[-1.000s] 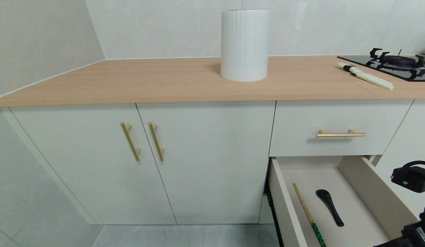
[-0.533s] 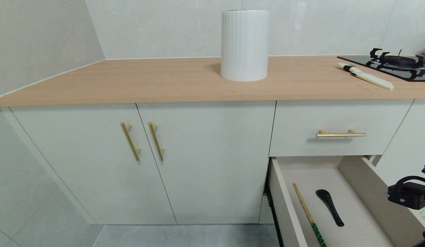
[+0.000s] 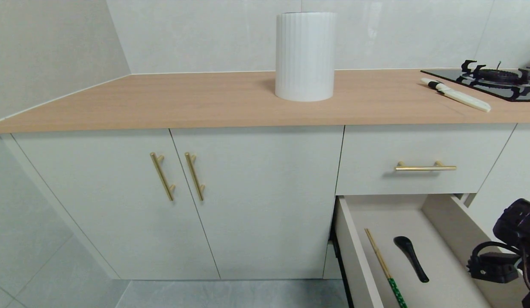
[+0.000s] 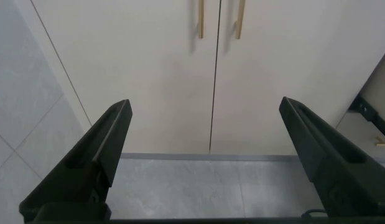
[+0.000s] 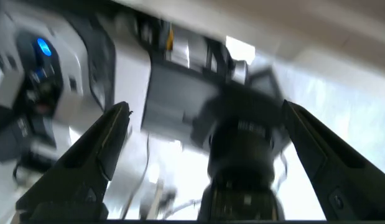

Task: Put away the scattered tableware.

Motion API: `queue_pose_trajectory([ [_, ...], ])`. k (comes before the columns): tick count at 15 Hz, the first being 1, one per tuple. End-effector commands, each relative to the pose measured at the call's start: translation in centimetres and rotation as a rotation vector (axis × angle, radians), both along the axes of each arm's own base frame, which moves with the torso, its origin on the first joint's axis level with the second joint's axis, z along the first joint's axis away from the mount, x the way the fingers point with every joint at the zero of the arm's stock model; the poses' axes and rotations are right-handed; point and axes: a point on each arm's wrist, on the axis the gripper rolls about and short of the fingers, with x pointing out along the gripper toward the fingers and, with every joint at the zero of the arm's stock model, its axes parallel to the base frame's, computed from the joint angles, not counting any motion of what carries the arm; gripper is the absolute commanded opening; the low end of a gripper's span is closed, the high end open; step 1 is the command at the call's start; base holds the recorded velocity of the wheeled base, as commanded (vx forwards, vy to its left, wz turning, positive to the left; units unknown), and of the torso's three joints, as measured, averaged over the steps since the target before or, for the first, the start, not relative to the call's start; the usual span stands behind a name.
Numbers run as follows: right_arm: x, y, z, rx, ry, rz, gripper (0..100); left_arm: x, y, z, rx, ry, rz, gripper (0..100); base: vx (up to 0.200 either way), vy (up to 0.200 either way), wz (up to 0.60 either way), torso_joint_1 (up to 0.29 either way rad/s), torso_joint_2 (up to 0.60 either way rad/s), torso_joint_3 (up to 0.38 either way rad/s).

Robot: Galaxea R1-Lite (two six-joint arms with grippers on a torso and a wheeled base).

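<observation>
Well, lower drawer [image 3: 353, 244]: pulled out under the right part of the counter, its pale floor in plain sight.
Chopsticks [image 3: 383, 267]: lying inside the drawer along its left wall, green-patterned ends toward the front.
Black spoon [image 3: 411, 258]: flat in the drawer just beside the chopsticks, not touching them, bowl toward the back.
Knife [image 3: 455, 94]: white with a black band, lying on the wooden countertop [image 3: 183, 100] near the stove [image 3: 495, 79].
White ribbed canister [image 3: 305, 56]: upright on the countertop, near the wall.
Upper drawer [image 3: 425, 149]: shut, with a gold handle across it.
Left gripper [image 4: 204, 102]: fingers spread wide, nothing between them, facing the cabinet doors [image 4: 211, 68] and the floor.
Right gripper [image 5: 203, 109]: fingers spread wide, holding nothing; what lies past it is too blurred to tell.
Right arm [image 3: 510, 244]: low at the lower drawer's right side.
</observation>
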Motion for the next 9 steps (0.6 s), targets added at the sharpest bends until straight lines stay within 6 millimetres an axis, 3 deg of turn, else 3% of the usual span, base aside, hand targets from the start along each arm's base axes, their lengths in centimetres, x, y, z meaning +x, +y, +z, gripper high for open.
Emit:
queue_pose_trajectory([
  [1, 1.0, 0.6, -0.4, -0.037, 0.100, 0.012, 100, 0.0, 0.0, 0.0, -0.001, 0.000, 0.001, 100, 0.000, 0.000, 0.00, 0.000, 0.00, 0.000],
  [3, 1.8, 0.9, -1.4, -0.082, 0.208, 0.011, 100, 0.0, 0.0, 0.0, -0.001, 0.000, 0.001, 100, 0.000, 0.000, 0.00, 0.000, 0.00, 0.000],
  [9, 2.9, 1.3, -3.3, -0.123, 0.308, 0.013, 100, 0.0, 0.0, 0.0, -0.001, 0.002, 0.001, 100, 0.000, 0.000, 0.00, 0.000, 0.00, 0.000],
])
